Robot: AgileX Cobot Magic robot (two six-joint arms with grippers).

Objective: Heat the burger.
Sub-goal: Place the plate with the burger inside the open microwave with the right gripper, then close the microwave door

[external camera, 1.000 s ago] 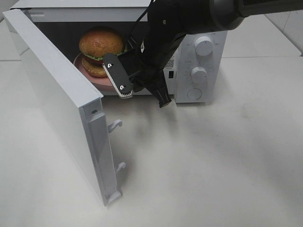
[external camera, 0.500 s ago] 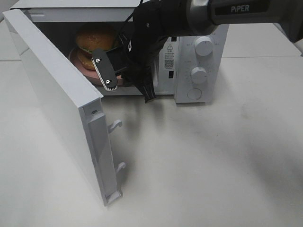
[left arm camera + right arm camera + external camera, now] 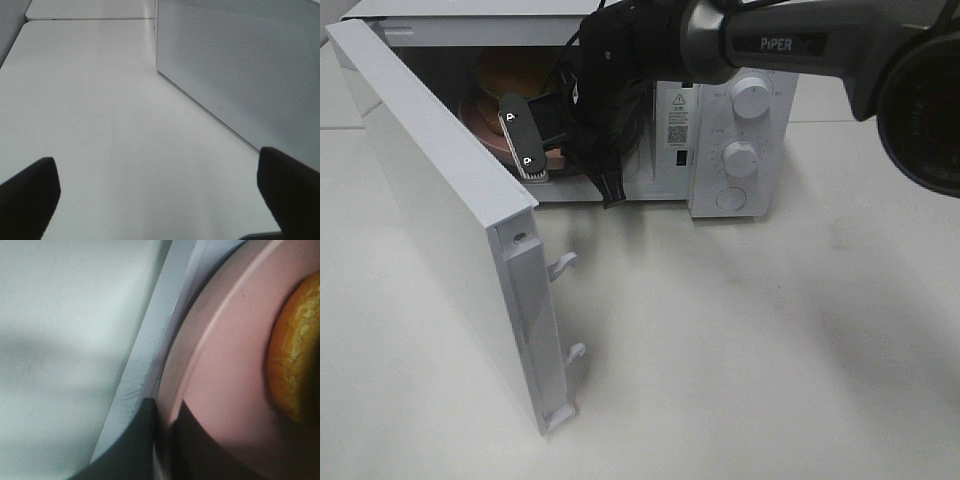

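Right claw (image 3: 167, 437): narrow, pinched on the near rim of the pink plate (image 3: 225, 355), with nothing else in it.
Left claw (image 3: 160, 195): wide and holding nothing, over the bench (image 3: 100, 100) beside a white dotted panel (image 3: 240, 65) that I take for the open door.
Burger (image 3: 508, 72): on the plate, in the left of the microwave (image 3: 730, 120) cavity; I am not touching the bun.
Plate position: near rim right at the front sill (image 3: 142, 370); I judge it not fully seated.
Step in hand: slide the plate deeper until its rim clears the sill.
How to do it well: pinch firmly and push straight, level and slow so the burger does not topple; mind my wrist against the cavity roof.
Release: only once the plate lies flat on the cavity floor, then back straight out.
Left to do: shut the door, turn the dial (image 3: 751, 97).
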